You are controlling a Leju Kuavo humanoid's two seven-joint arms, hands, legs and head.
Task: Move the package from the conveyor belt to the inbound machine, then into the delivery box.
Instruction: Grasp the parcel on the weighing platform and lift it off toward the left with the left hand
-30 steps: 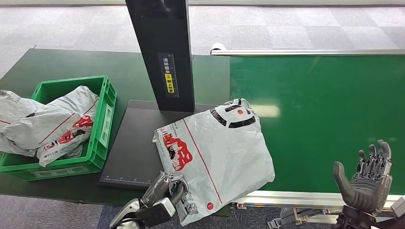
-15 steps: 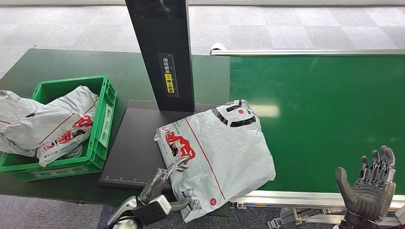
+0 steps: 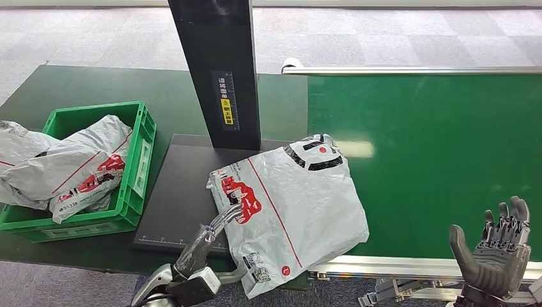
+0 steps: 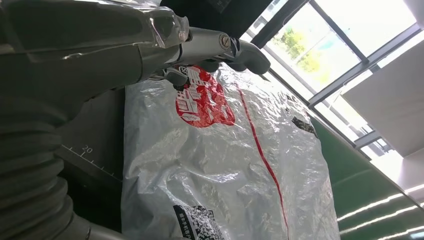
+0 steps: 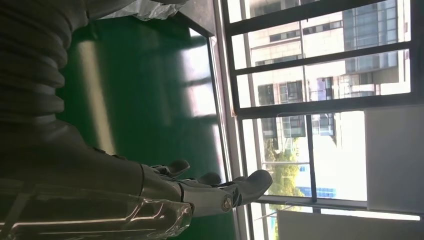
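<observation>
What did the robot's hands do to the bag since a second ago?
The left hand let go of the bag's near edge, opened and stretched its fingers forward over the red print. The bag barely shifted. The right hand shifted a little, open as before. The green box stayed put.

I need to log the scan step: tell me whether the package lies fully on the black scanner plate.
No, only partly. The package overlaps the black plate at one side, spreads onto the green belt and hangs over the near edge.

Left bags [image 3: 13, 160] in the green crate [image 3: 144, 147] cut by the frame edge; label print [image 3: 226, 101] unreadable.
</observation>
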